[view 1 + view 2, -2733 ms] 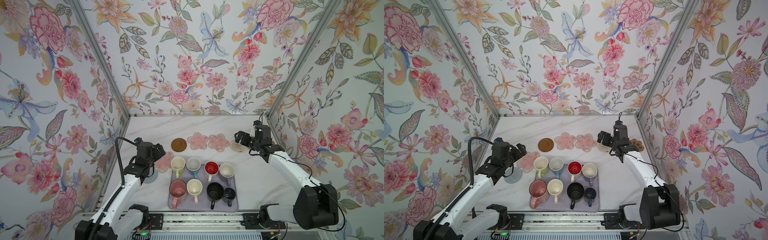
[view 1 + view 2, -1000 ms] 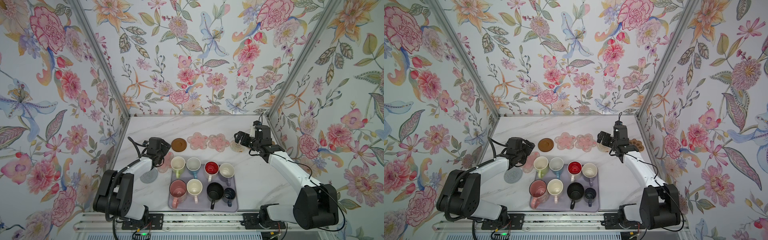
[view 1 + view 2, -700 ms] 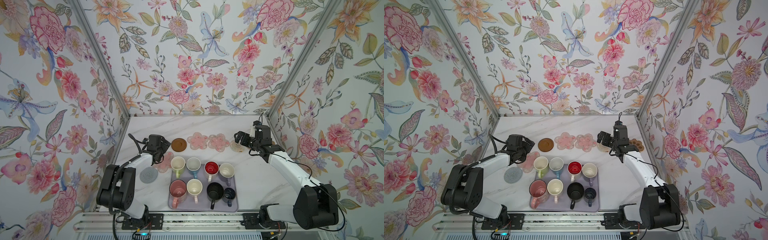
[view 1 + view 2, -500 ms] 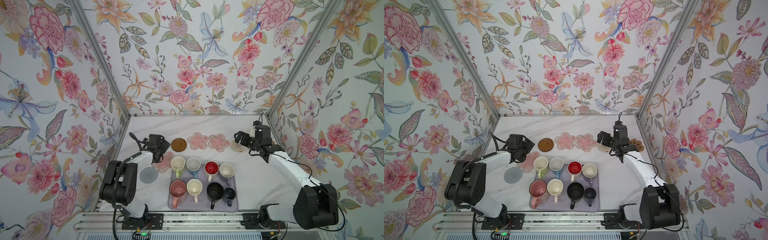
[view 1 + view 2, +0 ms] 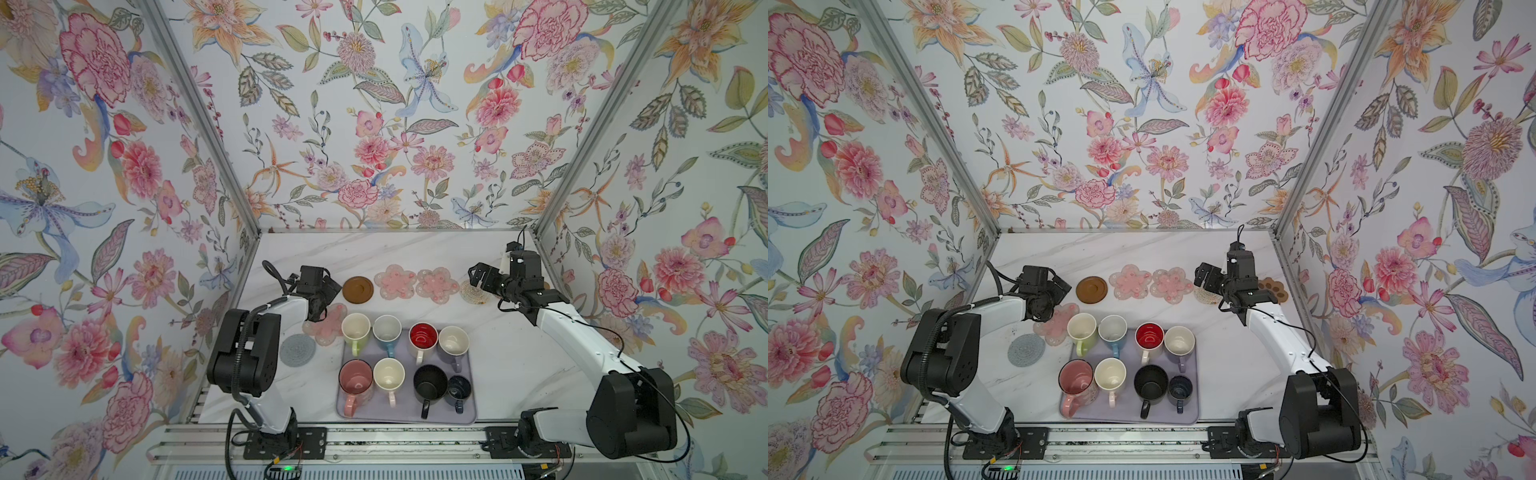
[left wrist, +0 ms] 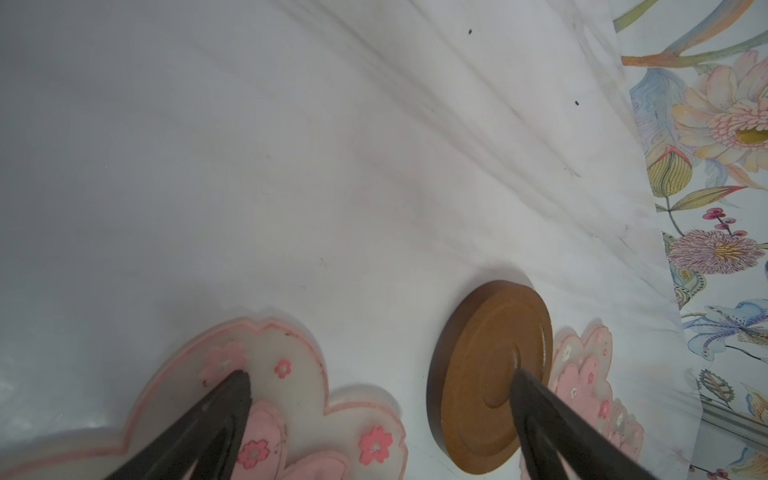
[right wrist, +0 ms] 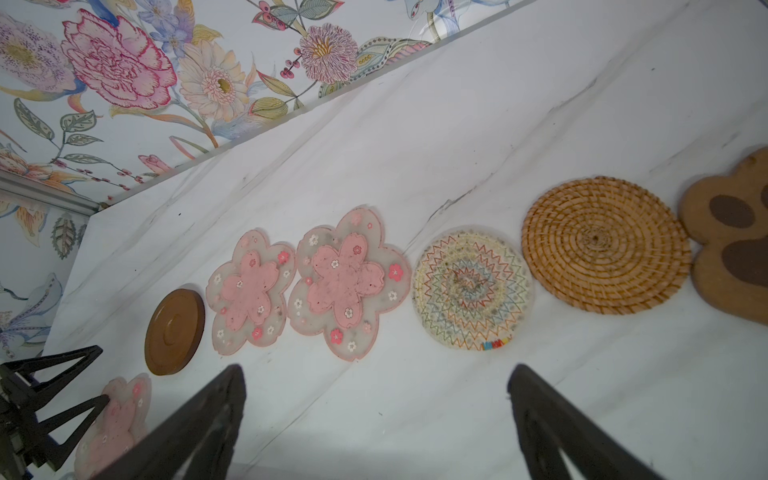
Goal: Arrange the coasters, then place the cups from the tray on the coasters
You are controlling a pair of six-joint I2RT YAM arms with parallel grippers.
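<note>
Left gripper (image 6: 379, 374) was seen spread wide and empty, one finger over the loose flower coaster (image 5: 328, 328), the other over the disc (image 5: 358, 289); contact could not be told. Right gripper (image 7: 374, 368), likewise wide and empty, was held by the woven coaster (image 7: 473, 291). Bare table (image 5: 374, 249) was noted between the coaster row and the back wall (image 5: 374, 166). All cups (image 5: 423, 336) stood on the tray (image 5: 469, 411); the loose flower's edge lay at its far left corner.

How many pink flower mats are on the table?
3. Two pink flower mats lie side by side in the back row, right of the brown disc. The third lies nearer, beside the lime-green mug. None seems hidden.
</note>
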